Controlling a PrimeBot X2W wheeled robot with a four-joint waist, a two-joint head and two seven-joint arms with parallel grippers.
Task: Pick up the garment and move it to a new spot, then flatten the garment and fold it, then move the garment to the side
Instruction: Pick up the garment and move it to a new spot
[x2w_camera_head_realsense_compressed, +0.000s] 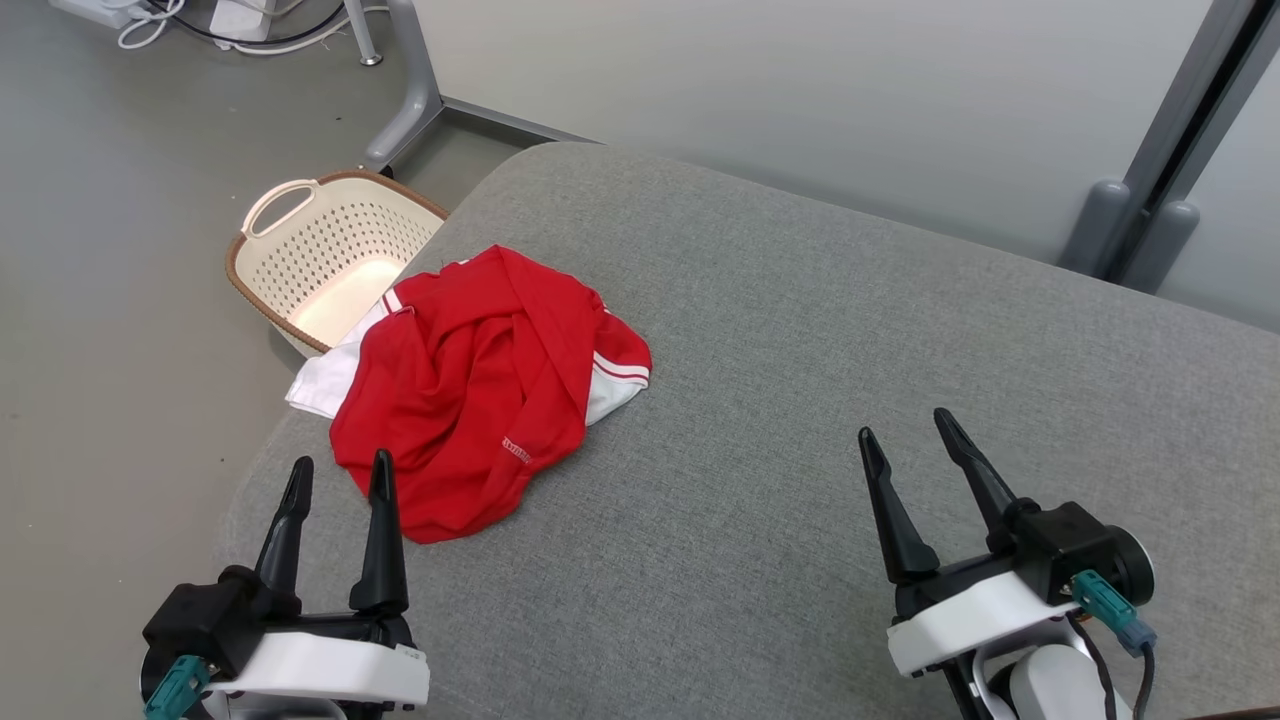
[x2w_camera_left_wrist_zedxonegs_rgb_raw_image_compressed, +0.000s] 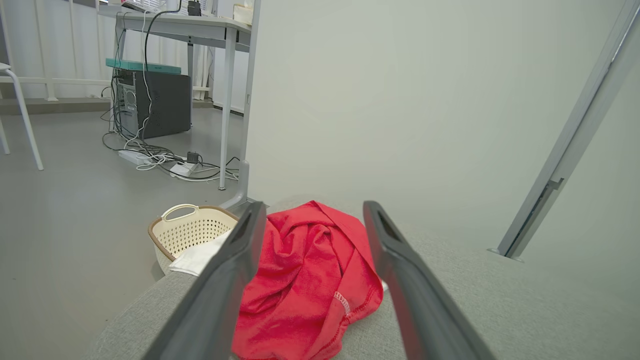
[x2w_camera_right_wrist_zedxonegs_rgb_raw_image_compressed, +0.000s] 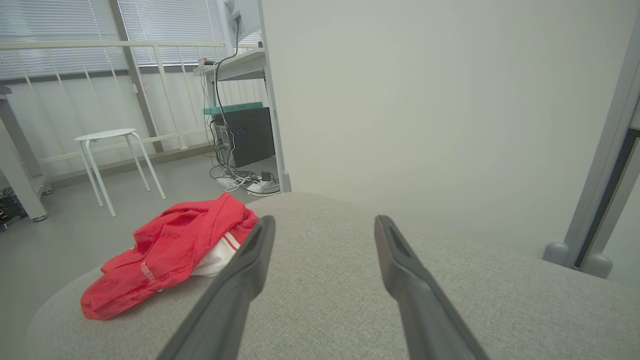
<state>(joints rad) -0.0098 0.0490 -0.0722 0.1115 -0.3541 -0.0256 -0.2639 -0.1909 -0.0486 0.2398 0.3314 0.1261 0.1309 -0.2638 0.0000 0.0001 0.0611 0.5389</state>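
The crumpled red-and-white cloth garment (x2w_camera_head_realsense_compressed: 480, 390) is heaped at the grey upholstered bench's (x2w_camera_head_realsense_compressed: 800, 400) left edge. Light, limp handling is expected, with a raised fold best pinched. The left gripper (x2w_camera_head_realsense_compressed: 340, 460) and right gripper (x2w_camera_head_realsense_compressed: 903, 422) are spread, empty.

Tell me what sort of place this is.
Likely an office or lab rigged for laundry trials, not a home: a computer tower under a desk with loose cables, a partition wall, and a red garment on a grey pad beside a basket.

We see the garment (x2w_camera_head_realsense_compressed: 480, 400), red with white trim, crumpled at the cushion's (x2w_camera_head_realsense_compressed: 800, 400) left edge, a white part overhanging.
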